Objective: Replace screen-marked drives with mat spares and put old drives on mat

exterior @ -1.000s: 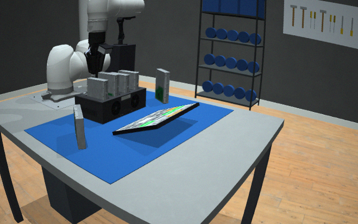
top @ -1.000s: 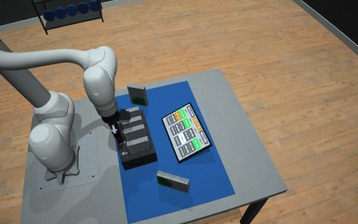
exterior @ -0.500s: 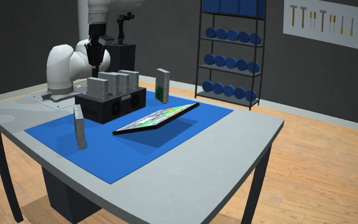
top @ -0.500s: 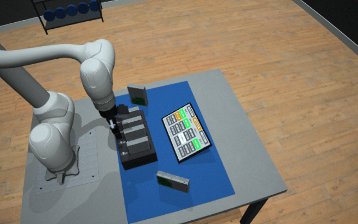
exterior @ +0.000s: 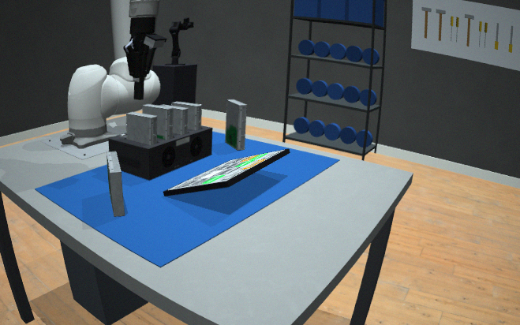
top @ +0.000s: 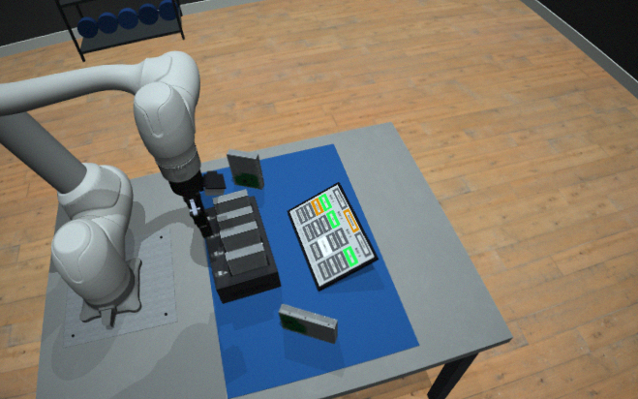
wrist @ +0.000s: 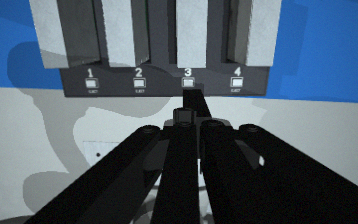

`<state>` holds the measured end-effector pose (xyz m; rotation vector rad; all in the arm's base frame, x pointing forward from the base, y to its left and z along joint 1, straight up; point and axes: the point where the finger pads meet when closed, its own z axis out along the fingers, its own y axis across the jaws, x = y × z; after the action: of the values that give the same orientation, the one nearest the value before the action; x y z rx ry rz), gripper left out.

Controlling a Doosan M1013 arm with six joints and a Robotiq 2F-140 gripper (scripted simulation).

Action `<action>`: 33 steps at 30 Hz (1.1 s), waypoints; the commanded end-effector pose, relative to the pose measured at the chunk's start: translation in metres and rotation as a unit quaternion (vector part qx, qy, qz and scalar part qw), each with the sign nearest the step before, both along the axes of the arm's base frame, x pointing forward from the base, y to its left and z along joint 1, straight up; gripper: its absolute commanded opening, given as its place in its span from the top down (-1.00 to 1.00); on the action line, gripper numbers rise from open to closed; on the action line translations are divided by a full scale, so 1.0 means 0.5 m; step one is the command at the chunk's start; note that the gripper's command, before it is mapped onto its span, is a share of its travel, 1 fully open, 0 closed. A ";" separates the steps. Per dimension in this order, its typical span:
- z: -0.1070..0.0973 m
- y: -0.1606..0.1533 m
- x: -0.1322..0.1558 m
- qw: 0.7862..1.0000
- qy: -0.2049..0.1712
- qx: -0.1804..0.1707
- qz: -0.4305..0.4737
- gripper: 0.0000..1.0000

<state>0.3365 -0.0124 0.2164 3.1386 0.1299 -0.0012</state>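
Observation:
The dark dock [top: 249, 287] [exterior: 132, 159] [wrist: 163, 79] stands on the blue mat [top: 371, 317] [exterior: 160, 242] with a drive in each of four bays. Drive 3 [top: 239, 239] [exterior: 159, 114] [wrist: 191, 30] stands higher than its neighbours, with some green showing low in the exterior view. My gripper [top: 205, 232] [exterior: 138, 96] [wrist: 191, 104] is shut and empty, its tips above the dock's front edge by button 3 [wrist: 188, 82]. One spare drive [top: 245, 169] [exterior: 235, 125] stands beyond bay 1, another [top: 307, 323] [exterior: 116, 185] beyond bay 4. The screen [top: 332, 235] [exterior: 229, 171] shows white in row 3, orange and green in row 1, green in rows 2 and 4.
Drive 4 [top: 246, 262] [exterior: 140, 128] [wrist: 261, 35] and drive 2 [wrist: 122, 35] flank drive 3 closely. The tilted screen stands across the mat from the dock. The grey table [top: 440, 297] [exterior: 293, 242] surrounds the mat. A shelf rack [exterior: 334, 102] stands behind.

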 end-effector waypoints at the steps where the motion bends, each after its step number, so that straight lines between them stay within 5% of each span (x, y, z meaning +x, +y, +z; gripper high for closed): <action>1: 0.015 0.000 0.001 1.000 0.000 0.000 0.000 0.80; 15: 0.029 0.000 0.002 1.000 0.000 0.000 -0.007 0.80; 20: 0.030 0.001 0.021 0.995 0.000 0.000 -0.103 0.80; 25: 0.031 0.003 0.064 0.964 0.000 0.002 -0.266 0.80; 27: 0.031 0.003 0.064 0.964 0.000 0.002 -0.266 0.80; 28: 0.031 0.004 0.074 0.939 0.000 0.001 -0.344 0.80; 33: 0.030 0.007 0.122 0.889 0.000 0.009 -0.458 0.80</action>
<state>0.3806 -0.0105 0.2317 3.0177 -1.0078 -0.0011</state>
